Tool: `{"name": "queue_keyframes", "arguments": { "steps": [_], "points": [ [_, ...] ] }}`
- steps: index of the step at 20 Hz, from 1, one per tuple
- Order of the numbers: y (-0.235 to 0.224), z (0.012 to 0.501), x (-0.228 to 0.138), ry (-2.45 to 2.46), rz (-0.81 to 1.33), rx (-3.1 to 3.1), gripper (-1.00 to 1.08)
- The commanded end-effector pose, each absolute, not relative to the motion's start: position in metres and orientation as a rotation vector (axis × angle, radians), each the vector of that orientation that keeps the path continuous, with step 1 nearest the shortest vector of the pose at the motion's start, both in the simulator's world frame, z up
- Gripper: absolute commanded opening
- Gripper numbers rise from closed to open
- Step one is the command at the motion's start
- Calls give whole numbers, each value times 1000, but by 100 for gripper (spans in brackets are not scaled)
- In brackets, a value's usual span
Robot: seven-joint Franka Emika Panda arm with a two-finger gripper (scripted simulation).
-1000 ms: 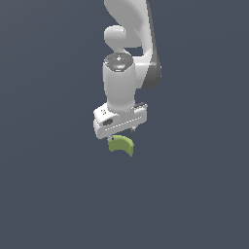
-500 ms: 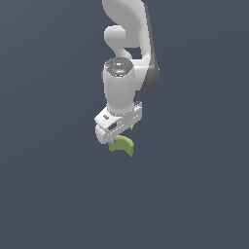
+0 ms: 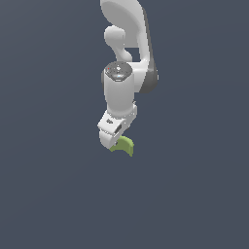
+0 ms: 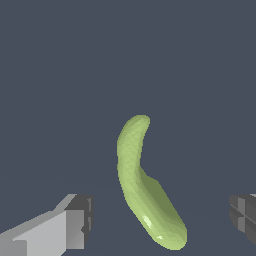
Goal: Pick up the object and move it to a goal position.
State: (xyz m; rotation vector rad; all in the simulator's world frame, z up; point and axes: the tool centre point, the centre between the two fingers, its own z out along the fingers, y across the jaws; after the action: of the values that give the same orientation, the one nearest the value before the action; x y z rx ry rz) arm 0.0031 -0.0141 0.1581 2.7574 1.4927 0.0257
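**Gripper spread above the green block, grasp not yet made**

The gripper (image 4: 160, 217) hangs with its fingers spread wide: in the wrist view one grey fingertip (image 4: 75, 220) shows on one side and the other at the opposite edge of the picture, with clear gaps between each pad and the light-green curved block (image 4: 142, 185). Nothing is pinched. In the exterior view the white hand (image 3: 115, 130) sits directly over the block (image 3: 124, 145), hiding part of it; only a green crescent shows just below the hand and towards the exterior view's right.

Progress, as I judge it: the approach and alignment look largely done, since the block lies between the two fingers. What is left is nearly everything that counts: lowering fully if needed, closing on the block, lifting, and carrying it to the goal. No goal marker is visible in either picture, so how far that goal lies cannot be told.

The block is a thick bent segment lying on the dark grey floor (image 4: 60, 75). Its long axis runs roughly across the line that joins the two fingers, so closing would squeeze its narrow width. One end is slimmer and curls away; the fatter, glossier end lies closer to the camera.
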Motion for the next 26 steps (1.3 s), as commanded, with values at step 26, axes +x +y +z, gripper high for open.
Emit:
{"name": "queue_keyframes", "arguments": {
  "steps": [26],
  "points": [
    [-16,136,-2,1917,0,2489,100]
  ]
}}
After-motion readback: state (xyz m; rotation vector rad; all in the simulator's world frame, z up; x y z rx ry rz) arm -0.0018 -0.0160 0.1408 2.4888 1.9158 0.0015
